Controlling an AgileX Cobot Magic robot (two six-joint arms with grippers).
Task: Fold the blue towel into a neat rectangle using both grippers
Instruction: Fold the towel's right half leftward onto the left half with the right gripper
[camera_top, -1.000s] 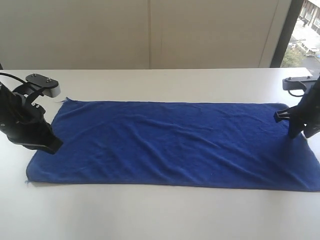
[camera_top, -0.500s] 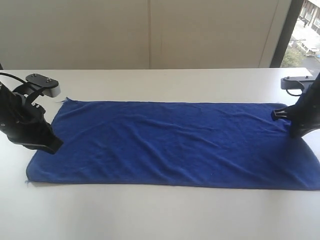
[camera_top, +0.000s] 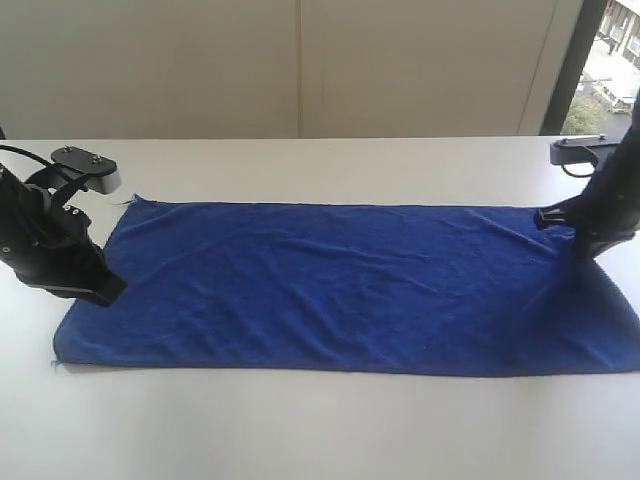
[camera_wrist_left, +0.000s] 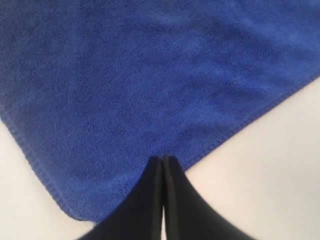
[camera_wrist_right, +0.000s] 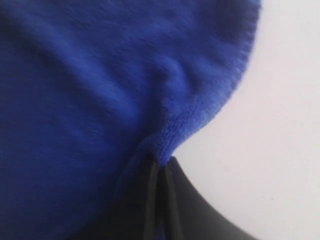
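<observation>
The right hand (camera_top: 582, 252) has just pinched shut on the hem of the blue towel (camera_top: 340, 285) near the bench's (camera_top: 320, 430) right edge (a lift looks ready), while the left hand (camera_top: 110, 290) rests pressed together at the otherwise flat towel's left edge.

White table (camera_top: 320, 430), pale panelled wall (camera_top: 200, 70) behind, window (camera_top: 610, 60) at far right

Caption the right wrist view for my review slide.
Right gripper pinches the blue towel at its hem, over the white table.
</observation>
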